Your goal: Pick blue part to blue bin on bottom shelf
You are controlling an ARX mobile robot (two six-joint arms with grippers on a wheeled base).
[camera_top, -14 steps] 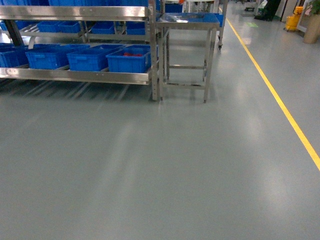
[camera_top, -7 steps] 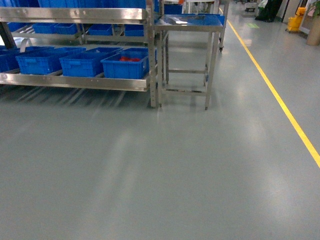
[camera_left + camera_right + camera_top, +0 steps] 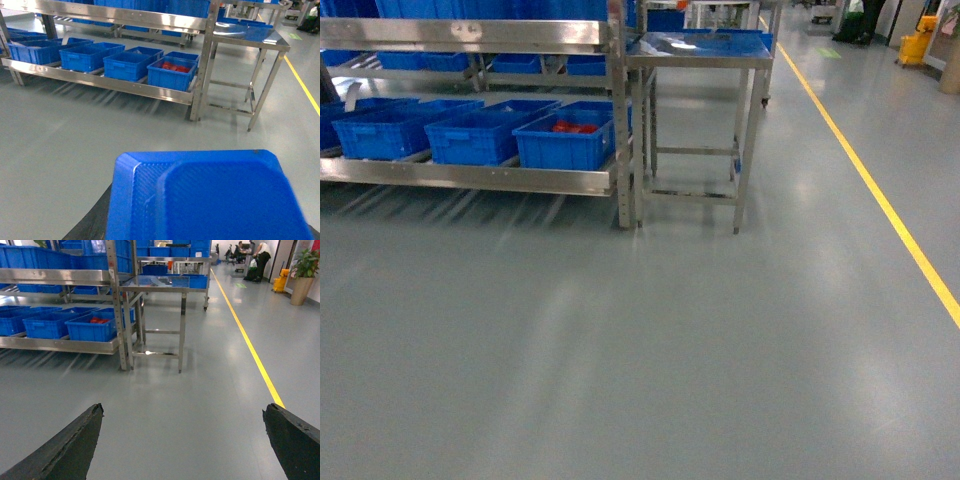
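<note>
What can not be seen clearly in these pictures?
- Left end effector: left wrist view, hidden behind the blue part filling the foreground.
- Red items in the nearest blue bin: head view, too small to identify.
- Bottom shelf: head view, cut off by the left edge.

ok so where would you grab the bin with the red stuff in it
Likely the bin by its short front wall's rim, from the aisle, over the front rail. That wall faces out; the upper shelf hangs overhead, and a neighbour bin and post flank its sides.
</note>
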